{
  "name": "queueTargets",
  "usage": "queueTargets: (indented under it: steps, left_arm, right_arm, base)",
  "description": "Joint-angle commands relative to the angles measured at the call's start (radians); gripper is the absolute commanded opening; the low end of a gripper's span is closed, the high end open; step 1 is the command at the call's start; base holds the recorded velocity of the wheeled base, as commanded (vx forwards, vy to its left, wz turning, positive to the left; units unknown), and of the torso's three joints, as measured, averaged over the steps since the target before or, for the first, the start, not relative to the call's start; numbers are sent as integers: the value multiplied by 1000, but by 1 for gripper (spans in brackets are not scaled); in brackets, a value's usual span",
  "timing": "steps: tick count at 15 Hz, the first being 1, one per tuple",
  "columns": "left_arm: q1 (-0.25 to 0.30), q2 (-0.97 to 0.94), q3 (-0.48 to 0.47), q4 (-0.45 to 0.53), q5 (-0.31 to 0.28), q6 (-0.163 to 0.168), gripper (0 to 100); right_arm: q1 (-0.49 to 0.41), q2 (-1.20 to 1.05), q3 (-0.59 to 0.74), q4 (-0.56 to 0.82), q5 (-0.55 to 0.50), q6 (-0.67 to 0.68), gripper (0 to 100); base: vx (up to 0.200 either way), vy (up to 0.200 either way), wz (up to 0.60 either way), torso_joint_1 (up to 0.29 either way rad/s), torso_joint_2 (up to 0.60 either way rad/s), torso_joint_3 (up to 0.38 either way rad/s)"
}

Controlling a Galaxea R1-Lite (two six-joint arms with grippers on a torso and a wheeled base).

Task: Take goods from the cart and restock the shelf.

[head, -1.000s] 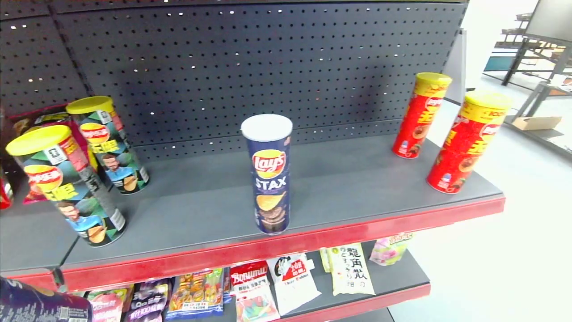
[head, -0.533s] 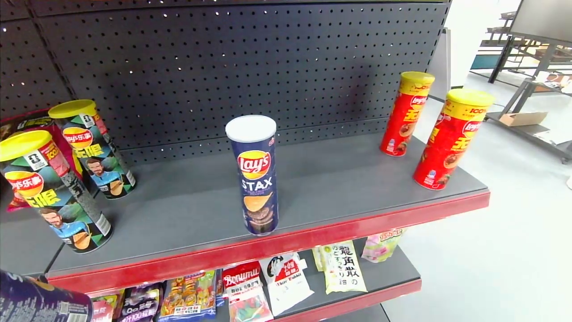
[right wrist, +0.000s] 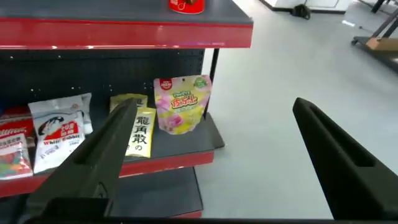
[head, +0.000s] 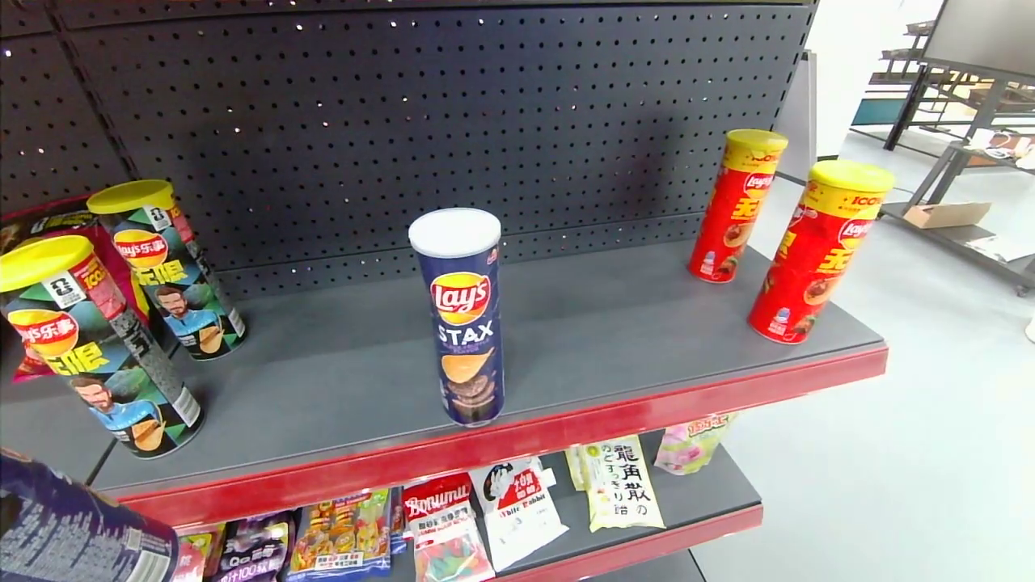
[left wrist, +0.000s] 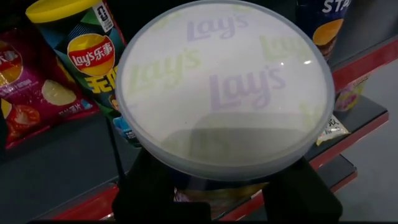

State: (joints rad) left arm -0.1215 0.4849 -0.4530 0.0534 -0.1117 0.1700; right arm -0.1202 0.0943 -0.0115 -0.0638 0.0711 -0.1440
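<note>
The left end effector (left wrist: 221,196) pinches the held can (left wrist: 224,87) by its body, a dark finger on each side below the white lid. Can and end effector sit low, in front of the shelf (head: 582,323) and under its red lip, so the step in hand looks like the carry from cart to shelf, with the placing not yet done

Beyond this end effector and close to it stand two yellow-lidded cans (head: 97,347). Farther to its right is a matching navy can (head: 461,323), upright near the shelf's front edge. Bare board lies on both sides of it, and two red cans (head: 817,250) stand at the far end

The next move, as I judge it, calls for lifting the held can above the lip, keeping it upright, and setting it down beside its match without knocking the yellow-lidded pair

The right end effector (right wrist: 211,155) is spread wide and holds nothing. It hangs low, with snack bags (right wrist: 183,102) on the lower shelf ahead of it
</note>
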Motion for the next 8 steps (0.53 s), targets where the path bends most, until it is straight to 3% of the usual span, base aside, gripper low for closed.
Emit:
queueTargets:
  steps: [1, 4, 8]
  left_arm:
    - [0, 47, -9, -9, 1, -1, 0]
    - [0, 139, -12, -99, 1, -26, 0]
    - [0, 239, -24, -159, 0, -33, 0]
  right_arm:
    - [-1, 2, 10, 2, 1, 21, 100]
    - [-1, 2, 8, 4, -45, 147, 100]
    - [-1, 2, 8, 9, 42, 159, 100]
  base:
    - [0, 0, 0, 0, 0, 0]
    - [0, 0, 0, 0, 0, 0]
    - [0, 0, 0, 0, 0, 0]
